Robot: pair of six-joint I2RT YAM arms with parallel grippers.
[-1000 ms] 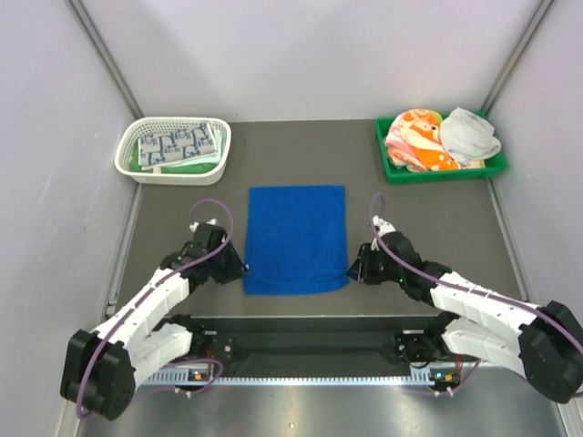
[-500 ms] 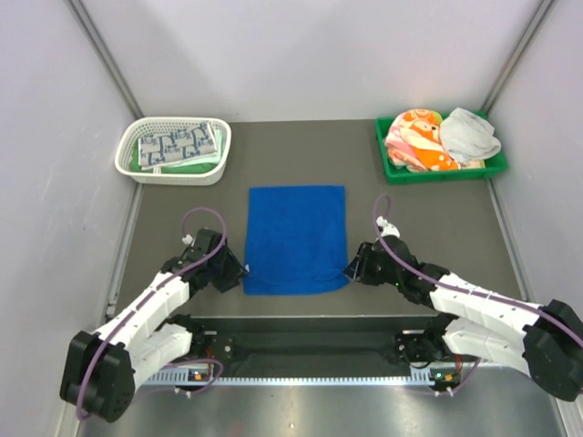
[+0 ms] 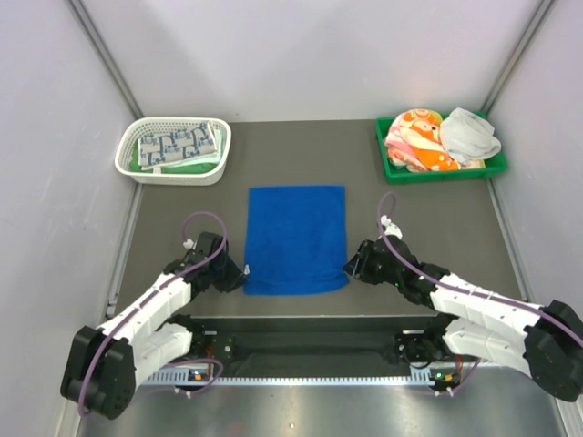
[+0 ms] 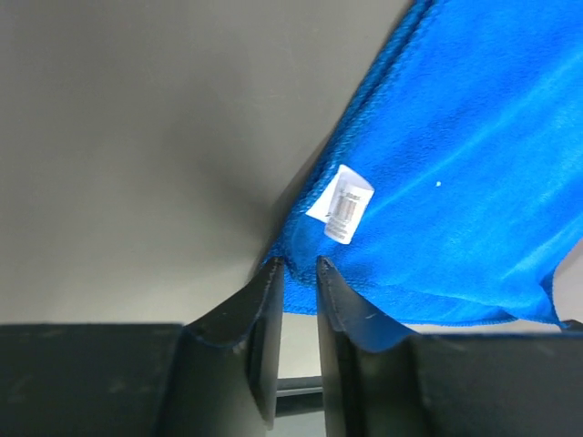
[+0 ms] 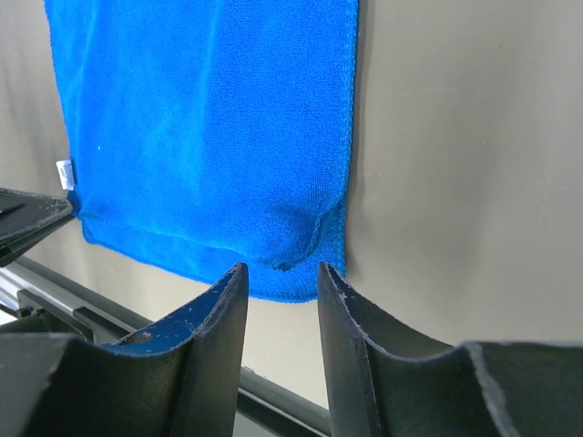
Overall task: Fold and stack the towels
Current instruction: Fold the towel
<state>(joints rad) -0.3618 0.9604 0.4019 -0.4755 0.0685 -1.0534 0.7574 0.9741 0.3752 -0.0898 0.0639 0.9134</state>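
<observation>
**A:** What do we see of the royal blue towel (image 3: 296, 239)?

**B:** We see it spread flat as one plain rectangle, its long side running away from the arms. A small white label (image 4: 342, 205) sits by its near left corner. At the near right corner the cloth is puckered into a small bump.

**A:** And where does it lie relative to our grippers?

**B:** It lies mid-table, between them. The left gripper (image 4: 296, 264) has its tips right at the near left corner, jaws only narrowly parted. We cannot tell whether the hem is pinched there. The right gripper (image 5: 281, 269) is low by the near right corner with its jaws apart, holding nothing. The puckered edge is just beyond its tips.

**A:** What surrounds it?

**B:** We have a grey-brown table (image 3: 410, 209) enclosed by pale walls (image 3: 319, 55). At the far left, a white mesh basket (image 3: 127, 155) holds a folded checked towel (image 3: 178, 144) lying on a green towel (image 3: 196, 162). At the far right, a green tray (image 3: 387, 146) holds a crumpled orange-pink towel (image 3: 414, 141) beside a grey towel (image 3: 469, 135).
</observation>
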